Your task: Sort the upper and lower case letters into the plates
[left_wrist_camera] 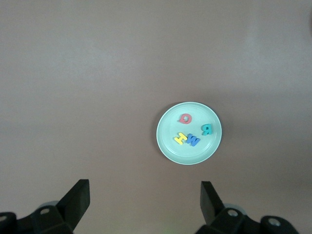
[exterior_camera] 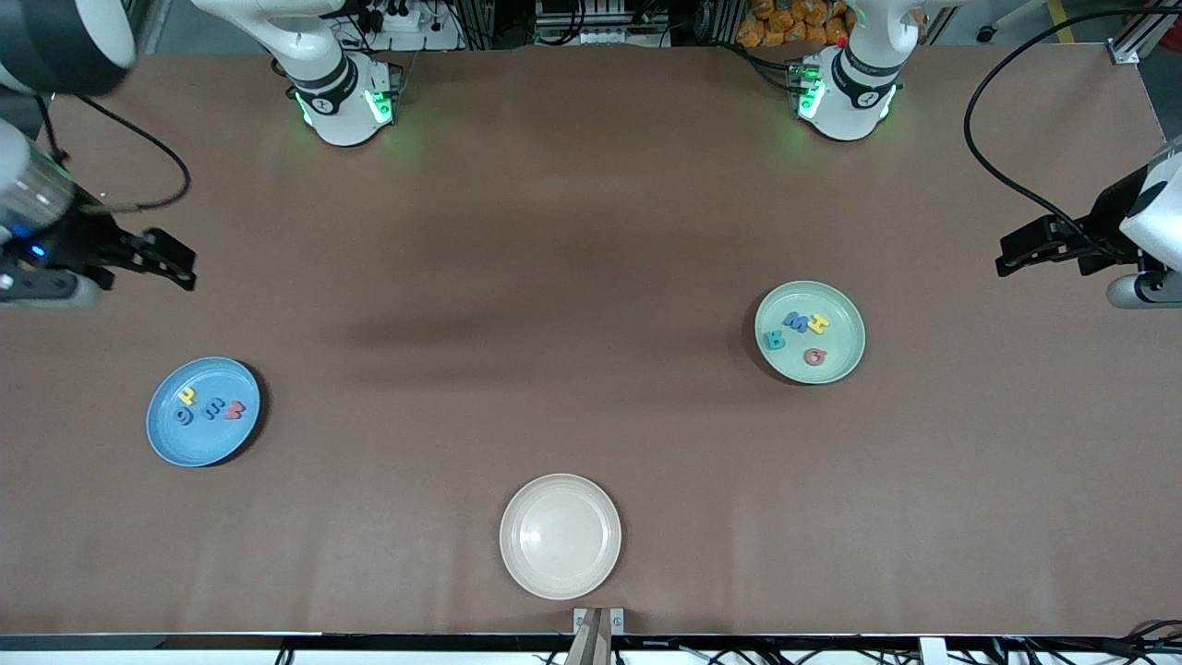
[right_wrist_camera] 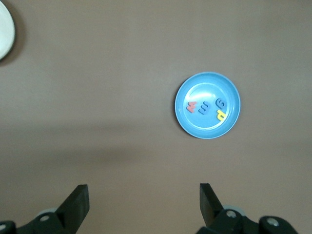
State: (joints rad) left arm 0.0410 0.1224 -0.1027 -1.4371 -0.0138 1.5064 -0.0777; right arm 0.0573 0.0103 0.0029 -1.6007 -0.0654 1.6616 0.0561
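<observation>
The blue plate (exterior_camera: 199,445) (right_wrist_camera: 204,84) lies toward the right arm's end and holds several small letters: yellow (exterior_camera: 187,396), blue (exterior_camera: 213,409) and red (exterior_camera: 234,410). The mint green plate (exterior_camera: 842,314) (left_wrist_camera: 168,126) lies toward the left arm's end with a blue letter (exterior_camera: 795,320), a yellow one (exterior_camera: 817,323), a teal one (exterior_camera: 775,341) and a red one (exterior_camera: 814,356). My right gripper (exterior_camera: 180,263) (right_wrist_camera: 144,192) hangs open and empty over bare table beside the blue plate. My left gripper (exterior_camera: 1007,257) (left_wrist_camera: 145,190) hangs open and empty over bare table beside the mint plate.
A cream-white plate (exterior_camera: 560,573) (right_wrist_camera: 4,48) with nothing on it sits nearest the front camera, midway between the two arms. Brown table surface spreads between the plates. Black cables trail from both wrists near the table's ends.
</observation>
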